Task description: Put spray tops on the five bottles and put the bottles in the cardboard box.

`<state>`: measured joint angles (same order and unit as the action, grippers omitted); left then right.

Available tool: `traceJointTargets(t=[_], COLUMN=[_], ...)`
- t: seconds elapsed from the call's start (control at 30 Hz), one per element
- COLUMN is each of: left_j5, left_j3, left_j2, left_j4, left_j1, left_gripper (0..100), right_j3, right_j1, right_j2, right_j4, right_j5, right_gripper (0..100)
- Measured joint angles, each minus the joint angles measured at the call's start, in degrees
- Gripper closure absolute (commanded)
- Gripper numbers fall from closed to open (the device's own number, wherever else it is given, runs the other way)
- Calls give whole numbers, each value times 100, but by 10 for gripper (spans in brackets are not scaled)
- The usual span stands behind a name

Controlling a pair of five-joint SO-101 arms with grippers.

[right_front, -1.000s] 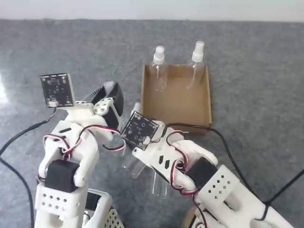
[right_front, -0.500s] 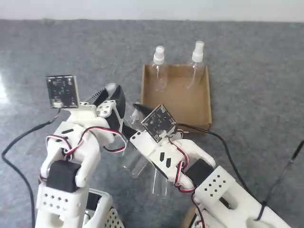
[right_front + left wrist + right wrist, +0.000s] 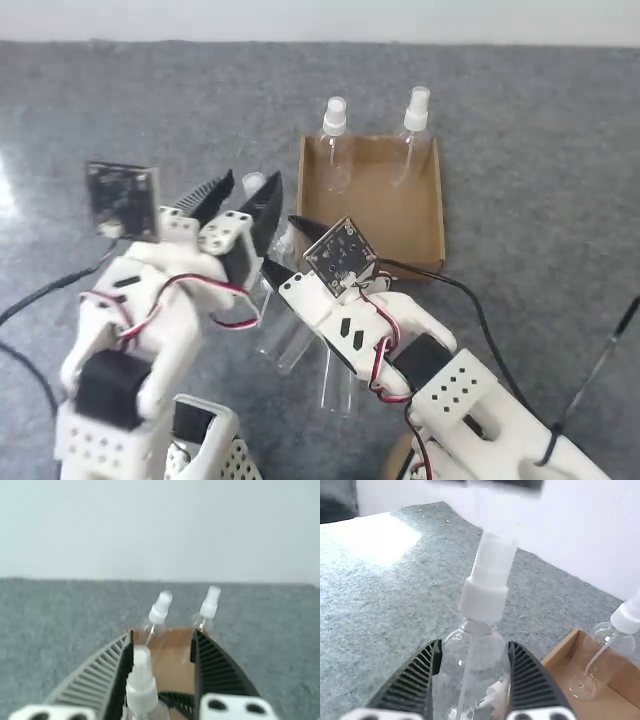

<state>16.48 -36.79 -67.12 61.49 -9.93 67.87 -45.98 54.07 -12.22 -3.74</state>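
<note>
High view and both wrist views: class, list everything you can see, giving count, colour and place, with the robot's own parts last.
cardboard box: one, brown, on the table beyond the arms.
capped bottles: two, clear with white spray tops, in the box at its far wall.
held bottle: one, clear with a white spray top, upright between the two arms.
uncapped bottles: two, clear, lying on the table beside the right arm.
table: one, grey.
cables: black, trailing from the arms.
left end effector: one, black fingers, open on either side of the held bottle's spray top.
right end effector: one, black fingers, closed on the held bottle's body.
</note>
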Motion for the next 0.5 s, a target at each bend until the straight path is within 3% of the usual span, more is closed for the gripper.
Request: traceJointTargets(t=[0.27, 0.5], left_j5=[-352, -1512], left_j3=[-18, -756], left_j2=[185, -26], left_j4=[-202, 703], left_j1=[1363, 1407], left_gripper=[830, 826], right_j3=[0, -791], right_j1=[114, 1240], right_j2=[0, -9], right_j4=[0, -466], right_j5=[0, 62], right_gripper=[992, 992])
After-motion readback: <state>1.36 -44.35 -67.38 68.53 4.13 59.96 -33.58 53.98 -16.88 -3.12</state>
